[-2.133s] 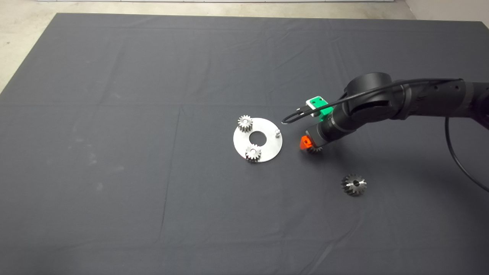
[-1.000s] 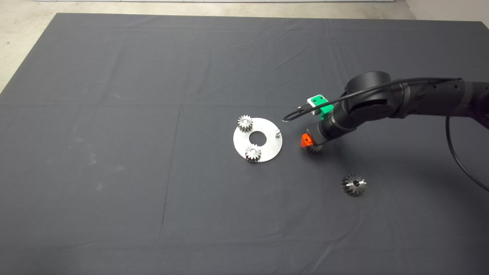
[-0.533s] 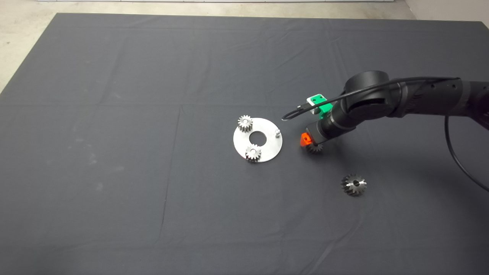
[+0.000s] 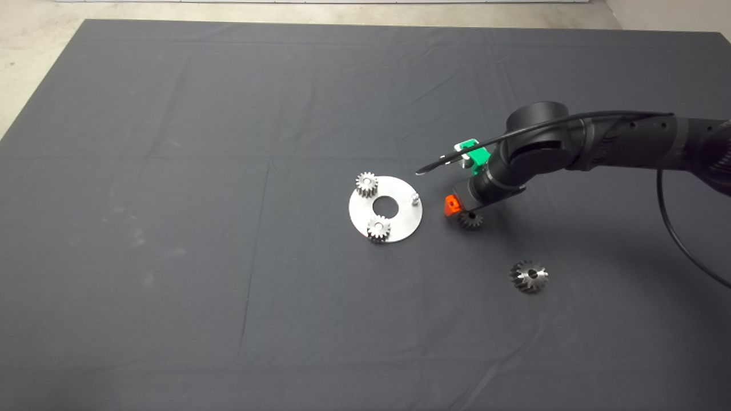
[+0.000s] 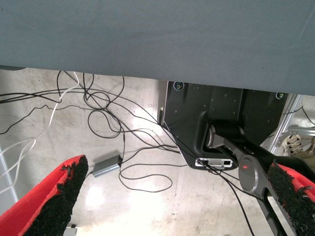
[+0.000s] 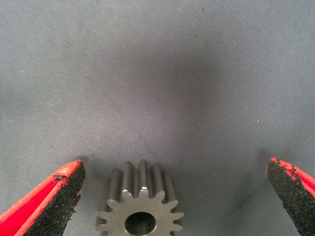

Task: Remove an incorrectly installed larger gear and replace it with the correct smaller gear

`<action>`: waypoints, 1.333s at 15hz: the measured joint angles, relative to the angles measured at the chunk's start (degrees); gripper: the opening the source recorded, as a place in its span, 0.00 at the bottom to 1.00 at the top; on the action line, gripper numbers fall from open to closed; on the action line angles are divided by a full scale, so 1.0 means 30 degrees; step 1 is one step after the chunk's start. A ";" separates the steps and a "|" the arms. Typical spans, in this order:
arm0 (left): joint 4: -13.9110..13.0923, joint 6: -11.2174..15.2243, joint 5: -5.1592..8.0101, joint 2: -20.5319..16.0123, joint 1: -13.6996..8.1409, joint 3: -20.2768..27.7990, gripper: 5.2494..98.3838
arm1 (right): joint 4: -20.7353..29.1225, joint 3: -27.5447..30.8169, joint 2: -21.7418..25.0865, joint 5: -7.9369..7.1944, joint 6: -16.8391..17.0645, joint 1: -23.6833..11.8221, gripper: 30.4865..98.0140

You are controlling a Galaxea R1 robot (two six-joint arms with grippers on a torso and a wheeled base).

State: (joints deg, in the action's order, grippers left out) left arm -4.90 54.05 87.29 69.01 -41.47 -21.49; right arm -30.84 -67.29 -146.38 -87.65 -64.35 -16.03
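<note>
The right gripper (image 6: 172,196) hung spread wide right above the smaller gear (image 6: 140,203), which lay flat on the mat (image 4: 171,114) between the fingers, nearer one than the other.

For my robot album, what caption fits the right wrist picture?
The open right claw hangs over the smaller gear lying flat on the dark mat.

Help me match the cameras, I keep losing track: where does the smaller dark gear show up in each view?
Head view: the smaller gear lies on the dark mat, right of the round plate, just under the right gripper.
Right wrist view: the gear sits between the open red fingers, touching neither.
Left wrist view: not in it.
Shared landmark: the mat's weave.
</note>
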 measured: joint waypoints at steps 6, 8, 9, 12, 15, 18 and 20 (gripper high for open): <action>0.0000 0.0000 0.0004 0.0000 0.0000 0.0000 0.96 | 0.1982 -0.0207 -0.0110 0.0000 -0.0223 -0.0004 1.00; 0.0000 0.0000 0.0003 0.0000 0.0000 0.0000 0.96 | 0.2819 -0.0264 -0.0110 0.0000 -0.0305 -0.0028 1.00; 0.0000 0.0000 0.0000 0.0000 0.0000 0.0000 0.96 | 0.3152 -0.0272 -0.0114 0.0007 -0.0368 -0.0102 1.00; 0.0000 0.0000 0.0004 0.0000 0.0000 0.0000 0.96 | 0.3736 -0.0309 -0.0167 0.0008 -0.0443 -0.0542 1.00; 0.0000 0.0000 0.0000 0.0000 0.0000 0.0000 0.96 | 0.3860 -0.0323 -0.0313 0.0000 -0.0502 -0.0735 1.00; 0.0000 0.0000 0.0004 -0.0008 0.0000 0.0000 0.96 | 0.3917 -0.0301 -0.0427 0.0020 -0.0504 -0.0740 1.00; 0.0000 0.0000 0.0002 -0.0003 0.0000 0.0000 0.96 | 0.3895 -0.0301 -0.0423 0.0008 -0.0504 -0.0740 1.00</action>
State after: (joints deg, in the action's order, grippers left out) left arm -4.90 54.05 87.29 69.00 -41.47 -21.49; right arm -19.16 -68.19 -147.65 -87.63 -65.87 -18.25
